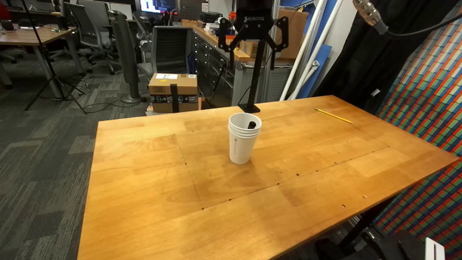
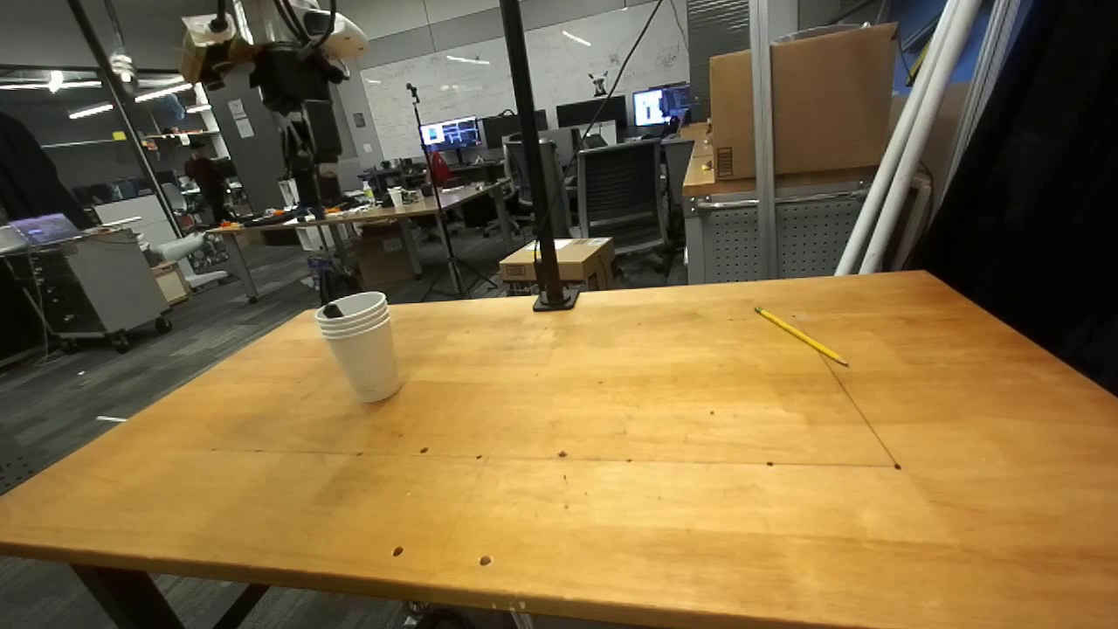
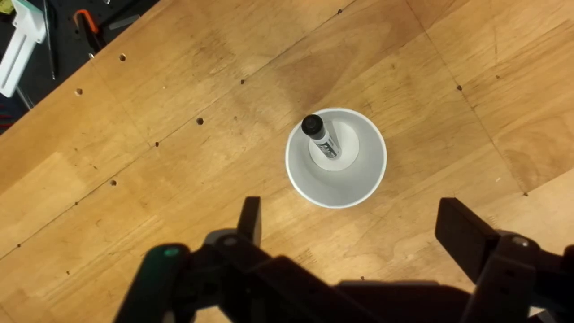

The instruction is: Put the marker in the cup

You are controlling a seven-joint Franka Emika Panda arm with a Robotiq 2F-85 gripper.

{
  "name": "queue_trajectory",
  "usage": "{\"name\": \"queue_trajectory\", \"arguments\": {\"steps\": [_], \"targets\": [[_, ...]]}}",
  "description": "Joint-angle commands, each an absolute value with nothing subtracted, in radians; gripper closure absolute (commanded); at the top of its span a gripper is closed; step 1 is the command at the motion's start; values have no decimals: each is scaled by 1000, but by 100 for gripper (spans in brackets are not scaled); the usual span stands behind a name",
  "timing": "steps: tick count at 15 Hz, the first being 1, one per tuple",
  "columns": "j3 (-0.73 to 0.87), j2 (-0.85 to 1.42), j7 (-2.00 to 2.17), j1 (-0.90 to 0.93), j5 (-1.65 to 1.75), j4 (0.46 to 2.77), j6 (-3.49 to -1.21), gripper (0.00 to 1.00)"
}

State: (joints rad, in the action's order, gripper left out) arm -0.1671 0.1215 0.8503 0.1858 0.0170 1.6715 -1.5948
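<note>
Near the wrist view's centre, the slim, black-capped marker (image 3: 322, 141) leans in the white, tapered, paper-like cup (image 3: 354, 185), probably propped by its wall; the black two-fingered gripper (image 1: 252, 68) hangs empty, spread wide, presumably to clear both.

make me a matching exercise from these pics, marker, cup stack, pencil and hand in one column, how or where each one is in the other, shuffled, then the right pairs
Column one
1. marker
2. cup stack
3. pencil
4. hand

Column two
A. yellow, lying flat on the table
B. open, holding nothing
C. tilted, inside another thing
D. white, standing upright

Right pairs: 1-C, 2-D, 3-A, 4-B
</note>
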Motion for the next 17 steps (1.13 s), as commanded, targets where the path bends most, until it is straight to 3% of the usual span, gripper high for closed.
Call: {"name": "queue_trajectory", "arguments": {"steps": [1, 17], "targets": [[-158, 103, 864, 195, 32, 1674, -1616, 0], [-157, 127, 850, 194, 25, 1673, -1602, 0]]}}
